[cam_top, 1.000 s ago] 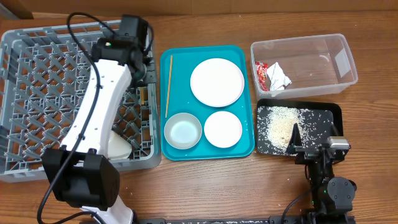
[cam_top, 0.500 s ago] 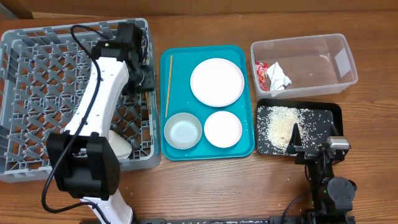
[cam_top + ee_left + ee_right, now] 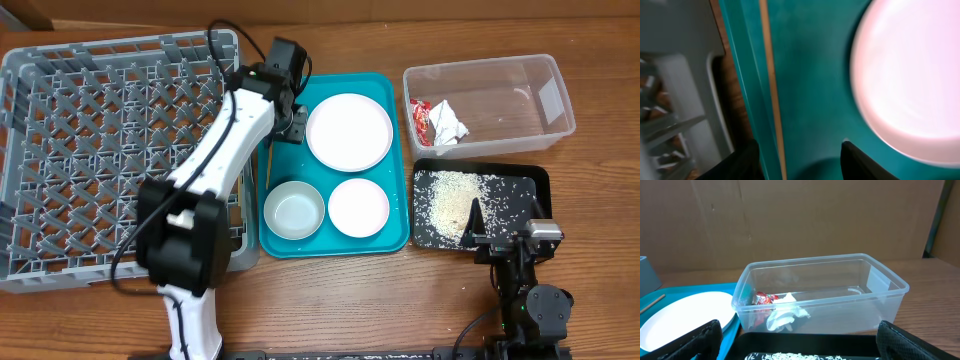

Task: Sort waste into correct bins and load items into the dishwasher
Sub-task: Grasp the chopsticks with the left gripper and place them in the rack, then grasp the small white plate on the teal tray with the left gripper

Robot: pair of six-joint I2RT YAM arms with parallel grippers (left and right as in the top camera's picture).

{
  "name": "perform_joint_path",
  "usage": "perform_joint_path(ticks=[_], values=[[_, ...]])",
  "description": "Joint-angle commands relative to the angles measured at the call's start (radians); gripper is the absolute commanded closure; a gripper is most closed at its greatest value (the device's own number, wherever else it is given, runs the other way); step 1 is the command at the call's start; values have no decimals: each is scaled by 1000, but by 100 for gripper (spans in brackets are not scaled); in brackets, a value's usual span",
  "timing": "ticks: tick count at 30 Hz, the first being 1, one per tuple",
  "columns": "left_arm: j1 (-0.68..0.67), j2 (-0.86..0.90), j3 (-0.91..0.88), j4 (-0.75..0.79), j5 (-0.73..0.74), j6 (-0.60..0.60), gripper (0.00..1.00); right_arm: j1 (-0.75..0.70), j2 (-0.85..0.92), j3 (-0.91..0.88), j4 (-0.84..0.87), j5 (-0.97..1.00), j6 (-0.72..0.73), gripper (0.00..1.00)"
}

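My left gripper (image 3: 286, 124) hangs open and empty over the left side of the teal tray. In the left wrist view its fingers (image 3: 800, 162) straddle a thin wooden chopstick (image 3: 771, 85), which also shows overhead (image 3: 267, 168). The large white plate (image 3: 349, 132) lies just to the right (image 3: 910, 75). A small white dish (image 3: 358, 207) and a metal-grey bowl (image 3: 294, 211) sit at the tray's front. The clear tub (image 3: 500, 75) holds the red-and-white wrapper (image 3: 437, 120). The black tray (image 3: 535, 180) holds rice grains (image 3: 452, 198). My right gripper (image 3: 505, 240) rests open at its front edge. The grey dish rack (image 3: 90, 140) is at the left.
The teal serving tray (image 3: 385, 235) lies between the rack and the bins. My left arm crosses the rack's right side and hides part of it. In the right wrist view the tub (image 3: 880, 300), the wrapper (image 3: 777, 310) and the black tray (image 3: 810, 342) lie ahead of the open fingers (image 3: 812, 347).
My left arm has swung right, from above the dish rack's right part to above the teal tray's left side by the chopstick. The right arm has not moved.
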Motion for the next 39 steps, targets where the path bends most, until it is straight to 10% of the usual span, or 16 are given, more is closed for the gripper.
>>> perform_joint_path(ticks=[1, 6, 10, 31, 34, 39], values=[[24, 106, -10, 17, -60, -58, 49, 0, -11, -10, 4, -2, -3, 0], [25, 195, -10, 17, -25, -57, 59, 0, -11, -10, 4, -2, -3, 0], [26, 192, -4, 6, 28, -57, 96, 0, -11, -10, 4, -2, -3, 0], [225, -139, 29, -245, 63, -58, 96, 0, -11, -10, 4, -2, -3, 0], [225, -114, 2, -242, 68, -78, 91, 0, -11, -10, 4, -2, -3, 0], [221, -132, 40, -282, 137, -75, 47, 0, -11, -10, 4, -2, -3, 0]])
